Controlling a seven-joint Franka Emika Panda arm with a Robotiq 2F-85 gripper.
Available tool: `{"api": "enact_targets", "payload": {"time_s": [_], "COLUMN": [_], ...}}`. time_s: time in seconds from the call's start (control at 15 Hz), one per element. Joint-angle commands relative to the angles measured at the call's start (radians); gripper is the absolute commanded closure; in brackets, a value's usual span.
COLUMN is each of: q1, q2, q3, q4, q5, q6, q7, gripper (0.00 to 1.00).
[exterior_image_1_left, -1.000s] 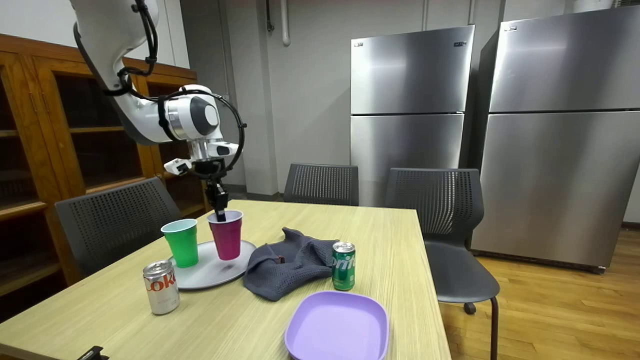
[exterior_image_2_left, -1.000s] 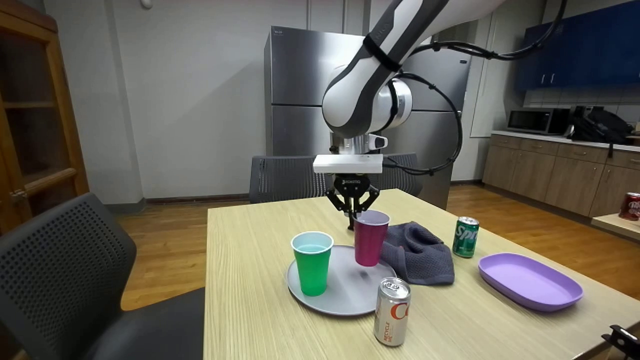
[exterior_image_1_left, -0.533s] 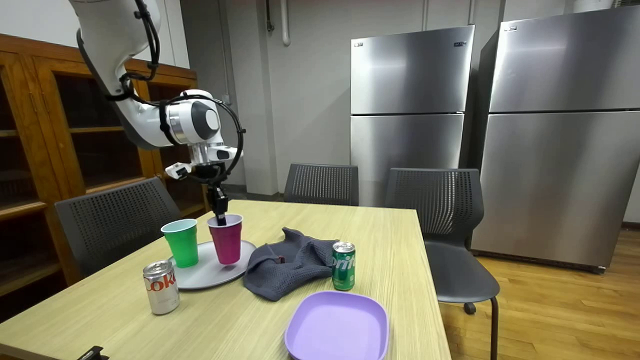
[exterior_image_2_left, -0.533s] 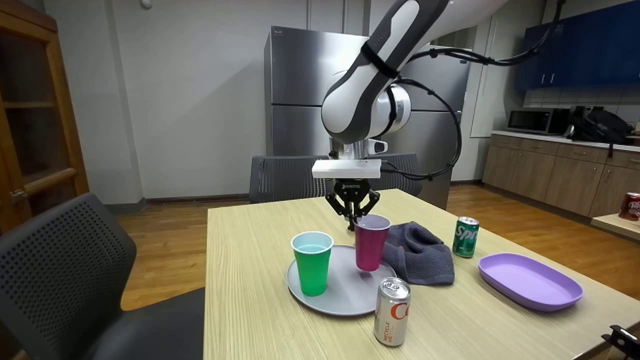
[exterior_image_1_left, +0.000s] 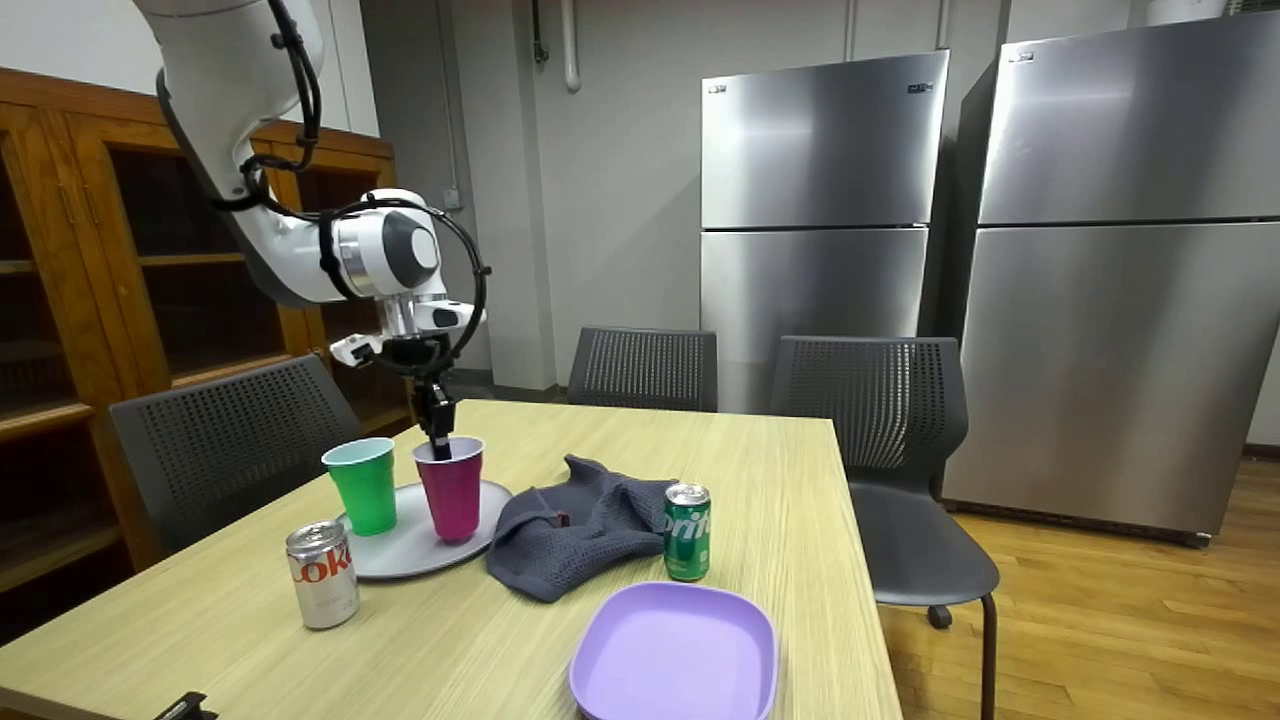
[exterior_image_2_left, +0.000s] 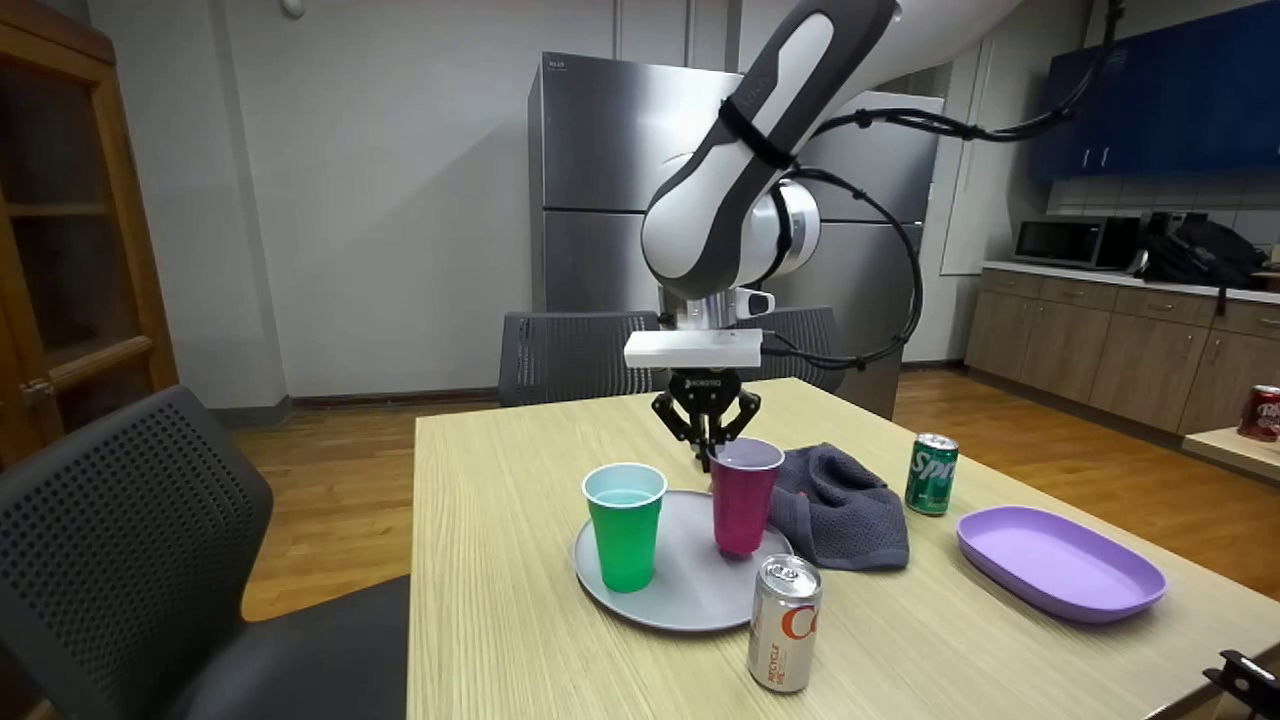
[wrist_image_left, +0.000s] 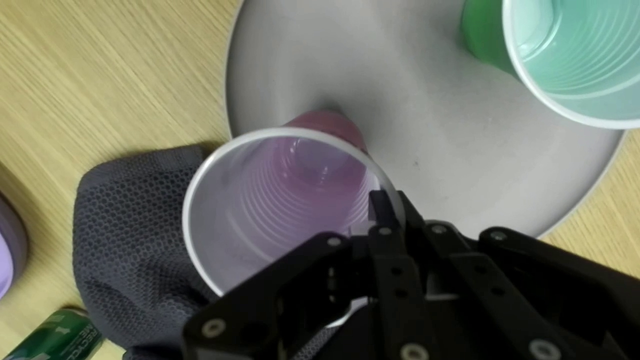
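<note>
Table is below the gripper. Arm reaches down from above it: forearm slants in from the top of both exterior views to a rounded joint, wrist folded so the end section hangs near vertical and the gripper points straight down. Gray plate lies on the table, directly under the gripper. Purple tray is well apart from the gripper, out to one side. Dark gray cloth sits crumpled between gripper and tray, right by the plate's edge. Magenta cup is at the gripper's tips, held by the rim, close to upright, mouth up; base is over the plate, can't tell if it touches. Green cup stands on the same plate, on the opposite side of the gripper from the cloth, not touching the magenta one. Silver Coke can is on the table just beside the plate, on the exterior cameras' side of the gripper. Sprite can stands past the cloth from the gripper, near the purple tray. Fingers are pinched on the magenta cup's wall, one inside, one outside: clamped.
</note>
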Motion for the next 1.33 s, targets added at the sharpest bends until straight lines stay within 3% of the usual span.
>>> {"api": "enact_targets", "payload": {"time_s": [0.0,0.07,0.13,0.27,0.73,0.8,1.27], "q1": [0.01,0.015,0.016,0.017,0.002,0.004,-0.025], "q2": [0.008,0.003,-0.001,-0.009,-0.079,-0.092,-0.19], "q3": [-0.002,-0.007,-0.007,-0.007,-0.003,-0.007,0.012], "q4": [0.025,0.022,0.018,0.015,-0.016,-0.018,-0.068], "q5": [-0.007,-0.014,-0.017,-0.019,-0.015,-0.022,-0.017], "q6": [-0.024,-0.024,-0.02,-0.025,-0.031,-0.037,-0.001], "q7": [0.025,0.03,0.027,0.025,-0.003,0.001,-0.051], "gripper": [0.99,0.71,0.7,0.56,0.05,0.0,0.0]}}
